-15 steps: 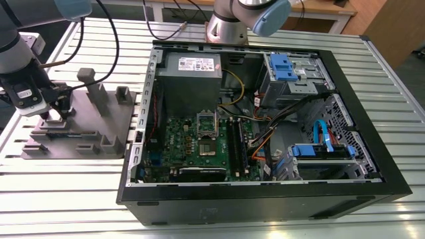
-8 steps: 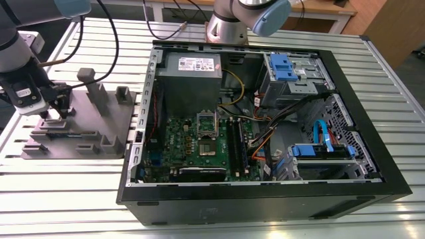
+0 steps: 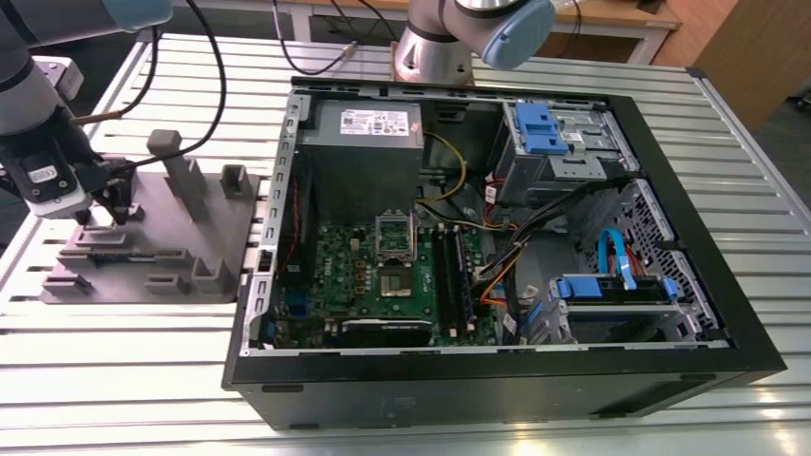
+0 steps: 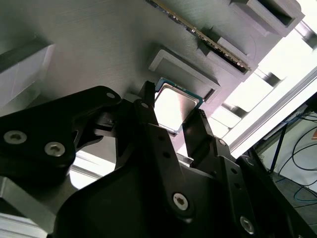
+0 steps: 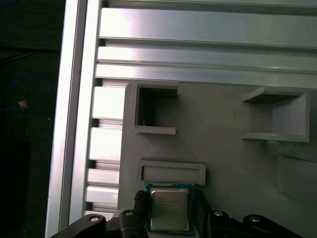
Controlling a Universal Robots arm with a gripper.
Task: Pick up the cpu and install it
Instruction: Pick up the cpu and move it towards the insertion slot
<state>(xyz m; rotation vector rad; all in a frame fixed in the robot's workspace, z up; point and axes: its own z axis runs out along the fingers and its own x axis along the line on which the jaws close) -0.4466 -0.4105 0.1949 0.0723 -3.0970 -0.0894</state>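
The arm (image 3: 28, 90) comes down from the top corner on the exterior view's left, its wrist turned so the gripper (image 3: 108, 217) points nearly straight down. The gripper is low over the far-left part of the grey plastic fixture (image 3: 226, 228), among its upright blocks. The fixture lies on the slatted aluminium table (image 3: 127, 342), just beside the open computer case (image 3: 507, 389), where the green motherboard (image 3: 380, 275) lies flat, well apart from the tool. In both wrist views the two black fingers (image 5: 140, 198) reach down on either side of the cpu (image 5: 169, 208). They are drawn in against two opposite edges, so the gripper (image 5: 169, 194) pinches the chip between them. In the second wrist view the cpu (image 4: 174, 105) shows its shiny silver top between the fingers (image 4: 148, 116), with the gripper (image 4: 173, 108) straddling it. The chip sits level at the fixture's surface (image 5: 223, 163), just beside a low raised rectangular block (image 5: 173, 171). I cannot tell whether it has lifted clear of the plastic.
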